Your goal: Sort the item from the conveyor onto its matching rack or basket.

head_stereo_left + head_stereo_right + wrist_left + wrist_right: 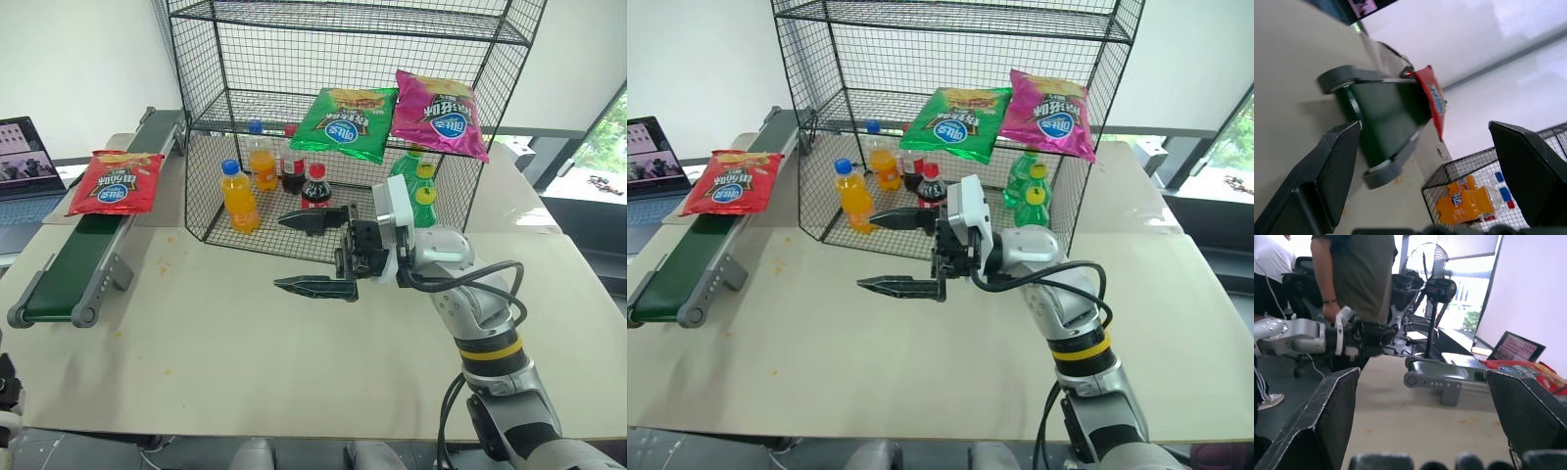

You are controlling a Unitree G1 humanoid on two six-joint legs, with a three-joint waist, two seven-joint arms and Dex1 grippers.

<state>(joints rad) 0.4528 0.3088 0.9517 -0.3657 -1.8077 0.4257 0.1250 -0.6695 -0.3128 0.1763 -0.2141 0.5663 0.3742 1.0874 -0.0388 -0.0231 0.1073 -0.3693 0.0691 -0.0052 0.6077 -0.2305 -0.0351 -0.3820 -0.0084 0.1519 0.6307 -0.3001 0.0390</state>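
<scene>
The red chip bag (116, 182) lies flat on the far part of the dark-green conveyor (69, 264) at the table's left. My right gripper (279, 252) hovers over the table's middle, in front of the black wire rack, pointing left toward the conveyor, open and empty. The rack's middle shelf (245, 108) carries a green chip bag (345, 122) and a magenta chip bag (438, 113). My left gripper (1423, 126) is open and empty, looking at the conveyor's near end (1386, 117) and the red bag (1432, 100) beyond it.
Orange (238, 197), cola (314, 186) and green (423, 191) bottles stand in the wire cage under the shelf. A laptop (24, 162) sits left of the conveyor. A person (1354, 279) stands beyond the table's left side, by a fan (1432, 284).
</scene>
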